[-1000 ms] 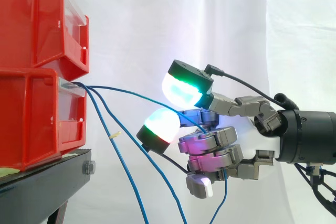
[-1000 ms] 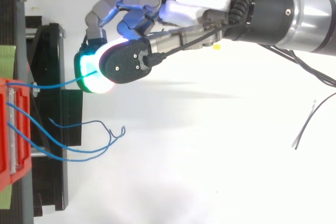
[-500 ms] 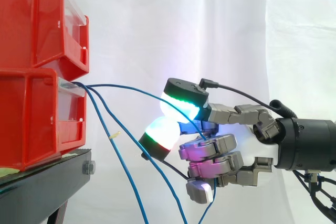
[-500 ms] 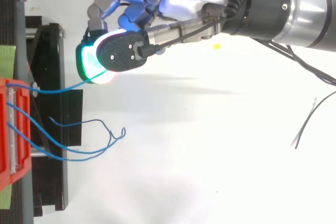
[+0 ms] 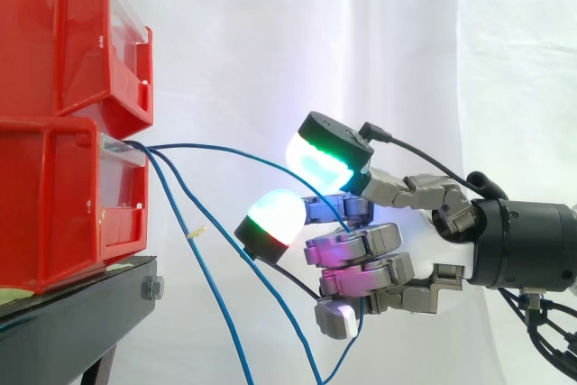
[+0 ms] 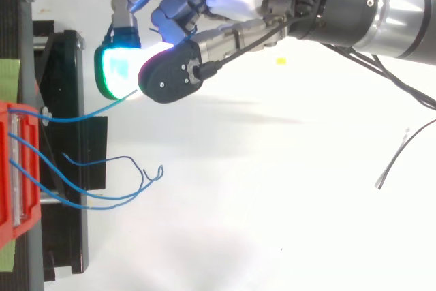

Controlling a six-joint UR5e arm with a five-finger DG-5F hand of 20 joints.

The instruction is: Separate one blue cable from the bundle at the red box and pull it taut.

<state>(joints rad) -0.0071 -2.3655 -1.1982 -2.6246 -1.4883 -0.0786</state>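
there, hand [image 5: 424, 241] pinches blue cable [image 5: 234, 153]; loose cables [image 6: 102, 197] droop from red bin [image 5: 54, 196].

On the hand [image 5: 424, 223], the green fingertips [image 5: 275, 215] have spread apart.

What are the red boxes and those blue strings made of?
The red boxes look like hard, slightly shiny plastic: smooth moulded walls and rims with soft highlights. The blue cables are probably thin wire in a smooth plastic coat; they hang in springy curves, and one end keeps a kink.
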